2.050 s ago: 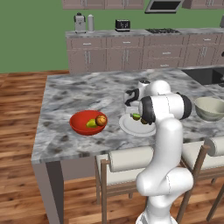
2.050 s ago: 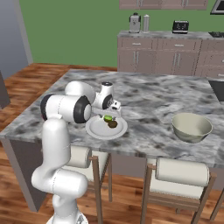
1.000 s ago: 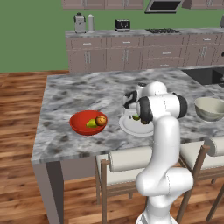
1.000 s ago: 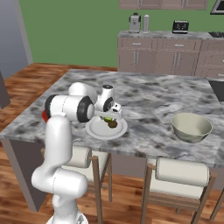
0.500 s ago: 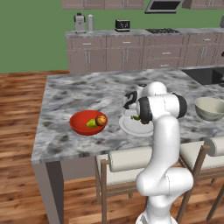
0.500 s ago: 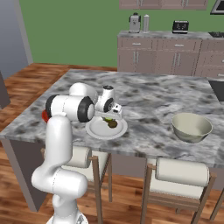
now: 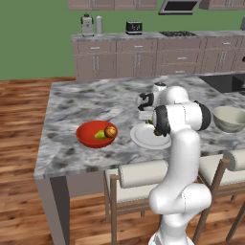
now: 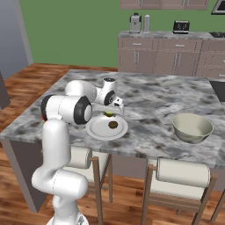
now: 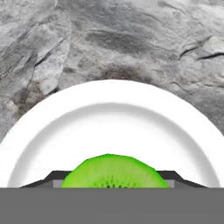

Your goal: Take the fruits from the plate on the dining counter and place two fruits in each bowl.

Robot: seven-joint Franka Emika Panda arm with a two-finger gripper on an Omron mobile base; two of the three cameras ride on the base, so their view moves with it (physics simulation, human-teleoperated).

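Tool (image 9: 112,183) first: its two dark tips sat close on either side of the small round green cut kiwi, so it looked shut on the cut kiwi. The cut kiwi was low over the round flat white plate (image 9: 109,118), at the middle of the plate as the hand camera saw it. I could not tell if the cut kiwi was lifted yet or was touching the plate.

The plate lay on the big grey-and-white marbled stone table (image 7: 91,103). The shiny red shallow bowl (image 7: 88,136) sat on the table well apart from the plate, on the robot's left. It held the round orange fruit (image 7: 110,131) and a yellow-green pear-shaped fruit (image 7: 99,135), touching each other. So the red bowl looked done, with its two fruits.

The pale beige deeper bowl (image 8: 192,127) sat well apart from the plate on the robot's right. It looked bare inside. The small brown kiwi (image 8: 113,124) lay on the plate, just beside the tool. So I judged the task was about half done. The cut kiwi and the brown kiwi were left to go in the pale bowl.

The white arm rose up from the base, bent at its elbow near the plate, and reached over. The hand pointed down at the plate from above.
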